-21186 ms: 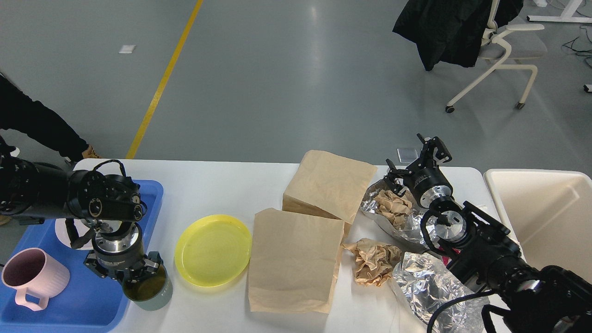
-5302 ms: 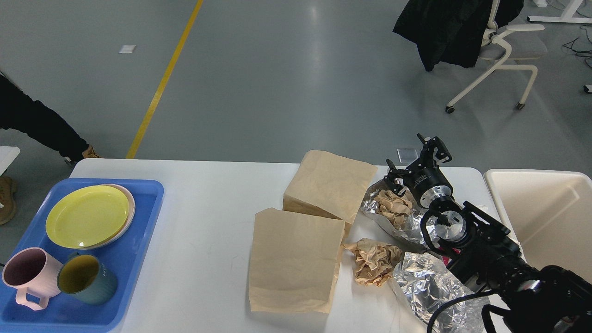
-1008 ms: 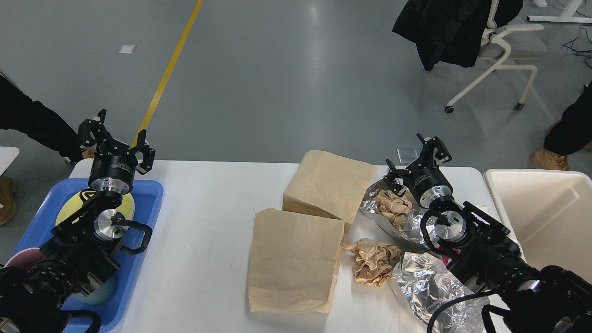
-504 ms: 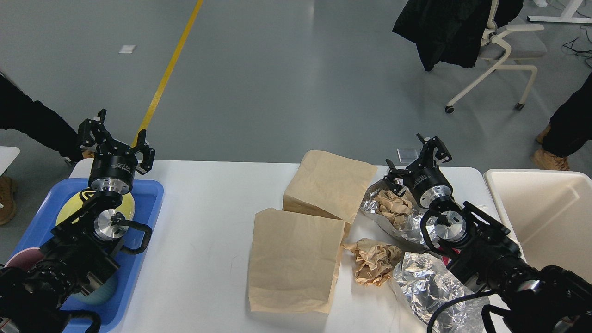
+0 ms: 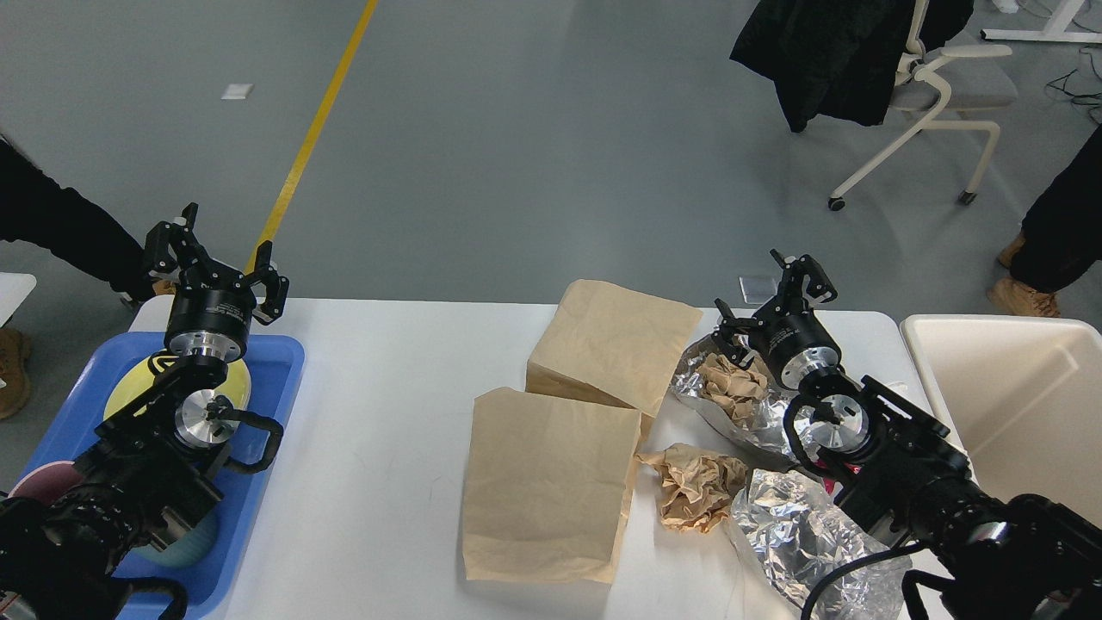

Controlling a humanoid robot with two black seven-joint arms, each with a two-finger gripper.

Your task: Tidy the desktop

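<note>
The white desktop [image 5: 379, 413] carries two flat brown paper bags, one near the front [image 5: 547, 486] and one behind it [image 5: 616, 340]. A crumpled brown paper ball [image 5: 697, 486] lies to their right. Another paper wad [image 5: 727, 383] sits in a crinkled foil sheet [image 5: 702, 392]. More foil [image 5: 801, 534] lies at the front right. My left gripper [image 5: 215, 258] is open and empty above the far edge of the blue tray [image 5: 275, 379]. My right gripper [image 5: 766, 288] is open and empty just behind the foil.
The blue tray holds a yellow plate [image 5: 129, 387], a pink cup [image 5: 39, 484] and a teal cup [image 5: 185, 542], mostly hidden by my left arm. A cream bin [image 5: 1016, 405] stands at the right. An office chair [image 5: 938, 95] and people's legs are beyond the table.
My right gripper has shifted slightly to the left. The left arm has moved and risen, and its gripper has opened. A person's legs at the far right have moved.
</note>
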